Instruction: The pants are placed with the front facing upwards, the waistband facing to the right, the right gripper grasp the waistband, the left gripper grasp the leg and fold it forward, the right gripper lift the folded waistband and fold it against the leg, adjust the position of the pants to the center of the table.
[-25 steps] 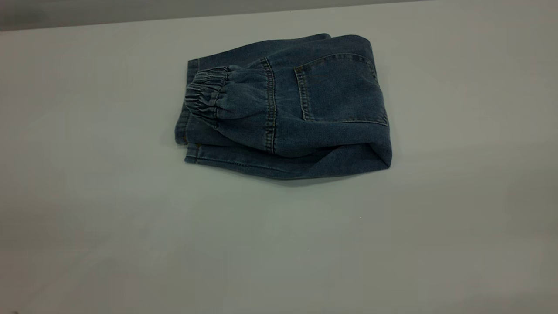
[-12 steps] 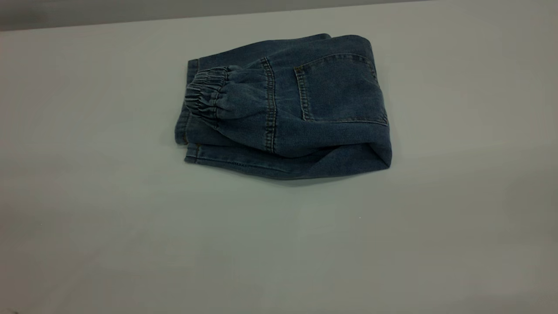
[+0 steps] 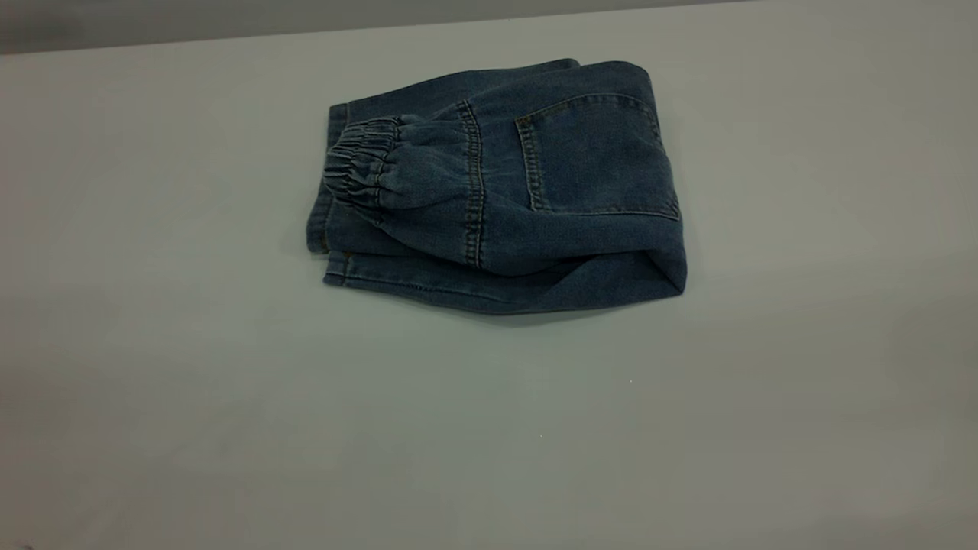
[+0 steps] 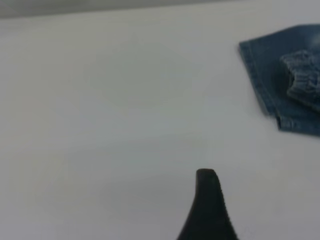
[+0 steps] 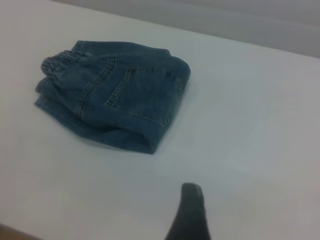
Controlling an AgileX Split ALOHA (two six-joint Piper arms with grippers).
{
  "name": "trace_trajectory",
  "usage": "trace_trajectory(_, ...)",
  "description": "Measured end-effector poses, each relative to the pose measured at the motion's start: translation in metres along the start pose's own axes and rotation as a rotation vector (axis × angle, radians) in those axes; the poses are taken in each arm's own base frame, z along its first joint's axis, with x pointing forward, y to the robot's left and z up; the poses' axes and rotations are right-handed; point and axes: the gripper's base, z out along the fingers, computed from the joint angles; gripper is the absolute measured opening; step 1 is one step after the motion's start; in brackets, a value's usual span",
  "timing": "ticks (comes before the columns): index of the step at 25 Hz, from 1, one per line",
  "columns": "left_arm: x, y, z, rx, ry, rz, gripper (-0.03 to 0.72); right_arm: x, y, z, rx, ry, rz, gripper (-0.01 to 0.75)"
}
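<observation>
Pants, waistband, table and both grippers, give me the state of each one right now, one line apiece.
pants: folded into a compact bundle, lying flat on the table, back pocket up, nothing holding them.
waistband: folded over on top, at the bundle's left end in the exterior view, gathered.
table: bears the pants toward its far side.
left gripper: off the pants, over bare table, one fingertip showing.
right gripper: off the pants, over bare table, one fingertip showing.
</observation>
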Motion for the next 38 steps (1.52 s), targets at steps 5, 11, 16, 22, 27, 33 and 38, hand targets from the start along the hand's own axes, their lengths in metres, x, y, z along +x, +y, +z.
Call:
trace_trajectory(5,0.000,0.000,-0.001,0.000,-0.004,0.000,0.478,0.000,0.000,0.000,0.000,-0.001,0.000,0.513)
trace_trajectory(11,0.000,0.000,0.000,0.000,-0.003,0.000,0.478,0.000,0.000,0.000,0.000,-0.001,0.000,0.513)
trace_trajectory(16,0.000,0.000,0.000,0.000,-0.003,0.000,0.478,0.000,0.000,0.000,0.000,-0.001,0.000,0.513)
trace_trajectory(22,0.000,0.000,0.000,0.001,-0.003,0.001,0.478,0.000,0.000,0.000,0.001,-0.001,0.000,0.513)
trace_trajectory(27,0.000,0.000,0.000,0.001,-0.003,0.001,0.478,0.000,0.000,0.000,0.001,-0.001,0.000,0.513)
trace_trajectory(33,0.000,0.000,0.000,0.001,-0.004,0.001,0.478,0.000,-0.002,0.000,0.026,-0.004,-0.010,0.513)
trace_trajectory(38,0.000,0.000,0.000,0.001,-0.004,0.001,0.478,0.002,-0.014,0.000,0.158,0.010,0.042,0.513)
